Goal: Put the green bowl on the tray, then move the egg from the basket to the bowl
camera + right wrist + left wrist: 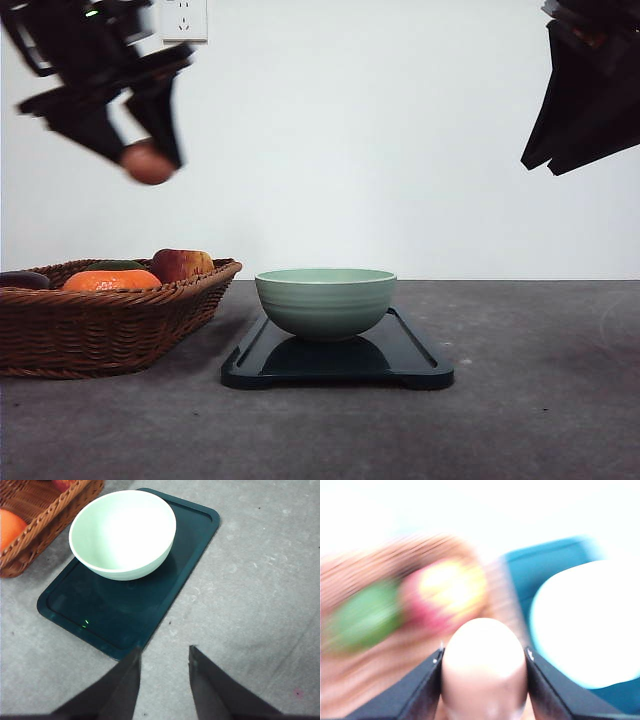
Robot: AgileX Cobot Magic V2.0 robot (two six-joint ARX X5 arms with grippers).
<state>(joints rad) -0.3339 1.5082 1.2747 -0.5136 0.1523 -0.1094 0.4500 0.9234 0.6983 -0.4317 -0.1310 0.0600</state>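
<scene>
Tray nearest to me on the grey table, dark and glossy, long axis running front to back. Green bowl sits upright on it, about midway across the tray and toward its far side; bowl empty as seen from the right wrist camera. Bare tray surface left in front of the bowl and to its right.

Basket just left of the tray, close beside it, not clearly touching. Inside: an orange, a reddish apple, something green behind the orange, a dark item at the far left edge.

Left gripper high above the basket, blurred. Egg, brownish, clamped between its two fingers; the left wrist camera shows the egg pinched on both sides, with basket and bowl smeared behind.

Right gripper raised at upper right, over bare table beside the tray's right side. Jaws parted with a gap between them, nothing held.

White wall behind, socket plate at the top left.
</scene>
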